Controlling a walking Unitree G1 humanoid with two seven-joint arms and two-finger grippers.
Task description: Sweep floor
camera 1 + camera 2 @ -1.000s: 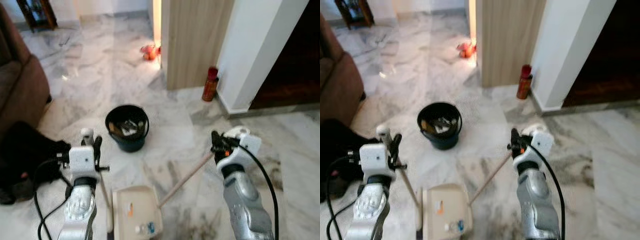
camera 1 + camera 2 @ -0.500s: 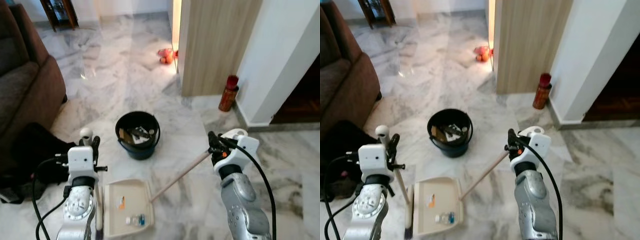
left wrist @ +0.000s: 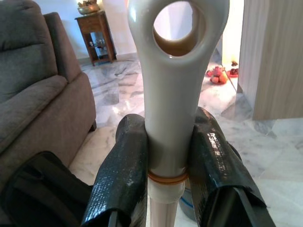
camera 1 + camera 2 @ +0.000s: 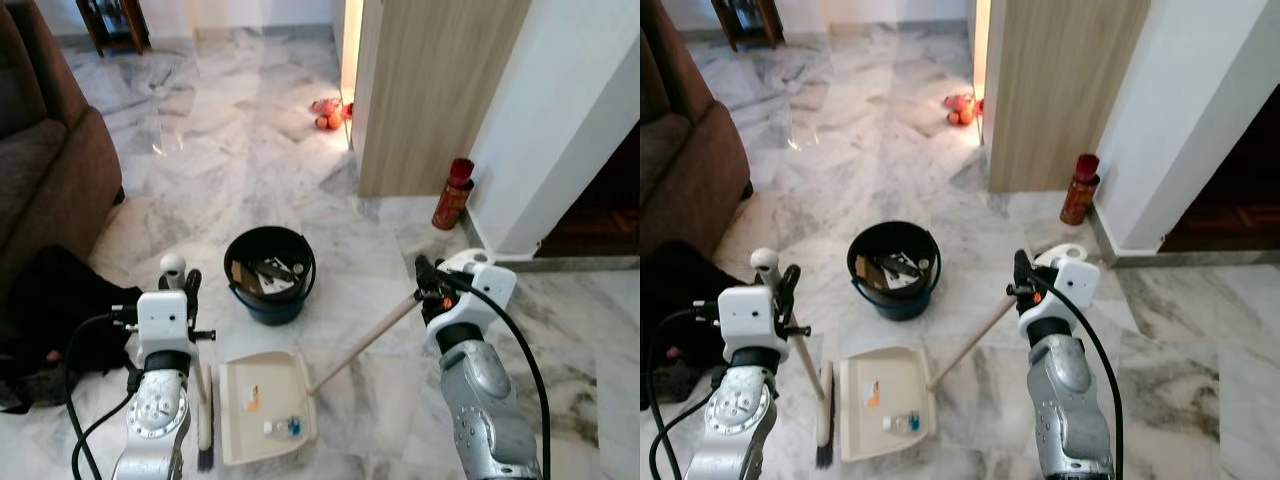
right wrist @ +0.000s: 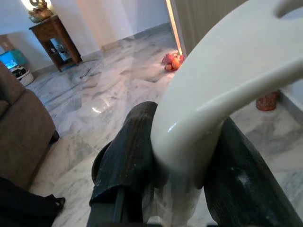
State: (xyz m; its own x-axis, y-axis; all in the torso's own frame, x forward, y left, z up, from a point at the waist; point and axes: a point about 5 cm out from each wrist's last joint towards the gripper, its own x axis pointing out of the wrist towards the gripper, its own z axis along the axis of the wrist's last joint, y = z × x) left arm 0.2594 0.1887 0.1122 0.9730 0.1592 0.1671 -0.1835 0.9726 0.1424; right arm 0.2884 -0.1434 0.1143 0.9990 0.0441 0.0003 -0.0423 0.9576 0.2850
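My left gripper (image 4: 183, 285) is clenched round the top of the broom handle (image 3: 173, 118), fingers (image 3: 120, 175) pressed on both sides just under the hanging loop. Broom head (image 4: 824, 425) sits on the marble floor (image 4: 250, 150) right beside the dustpan (image 4: 262, 405), on its left edge. My right gripper (image 4: 1020, 277) is clamped on the curved top of the dustpan's long handle (image 4: 365, 345), which slants down to the pan's back corner.

Progress, as I judge it: mostly done w/ the gathering. The pan holds a few bits already, an orange scrap (image 4: 251, 403) and a small bluish piece (image 4: 284, 428) near the front lip. The black bucket (image 4: 268, 275) just beyond the pan has rubbish in it too, so prob. earlier loads went there. Left to do: tip this load into the bucket, then check the rest of the floor. I can't make out loose dirt on the veined marble nearby; pattern hides small stuff.

Around me: brown sofa (image 4: 45, 170) far left, a black bag (image 4: 55, 300) slumped at its foot close to my left arm. Wood-panelled pillar (image 4: 430, 90) ahead, red canister (image 4: 452, 193) at the white wall's base, reddish objects (image 4: 327, 113) on the floor by the lit doorway. Bucket is the only thing near the pan's path; bag could snag a wide broom stroke.
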